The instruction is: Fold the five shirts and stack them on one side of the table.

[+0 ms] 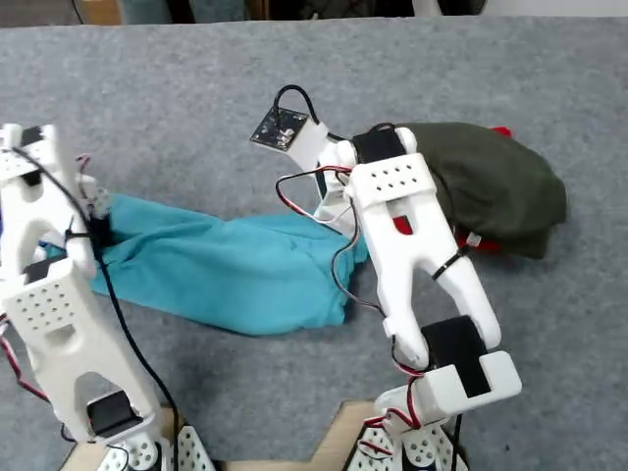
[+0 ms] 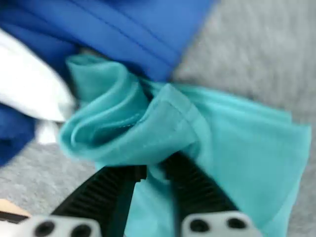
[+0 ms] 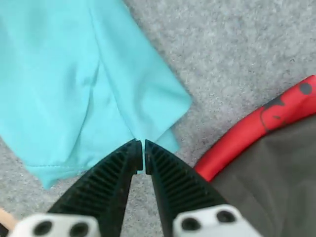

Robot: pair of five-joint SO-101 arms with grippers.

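Black ribbed fingers of the left gripper are clamping together on a bunched fold of the teal shirt, with cloth caught between them and puckering just past the tips. Beyond that bunch a blue garment is lying against the teal cloth, and a white garment is resting beside the blue one. Seen from its own wrist, the right gripper is holding its fingers all but together at the shirt's opposite end, where a crease in the fabric is running down to the tips; it appears to be nipping that edge, though the pinched cloth itself is hidden by the fingers. From above, the teal shirt is stretching crosswise over the grey table cover, flattened and loosely doubled, with the left arm standing over one end and the right arm reaching over the other. Just beside the right gripper, an olive shirt is sitting in a rounded heap toward the table's right side, and a red garment is showing beneath it, its rim protruding along the heap's edge, near the teal shirt but apart from it.
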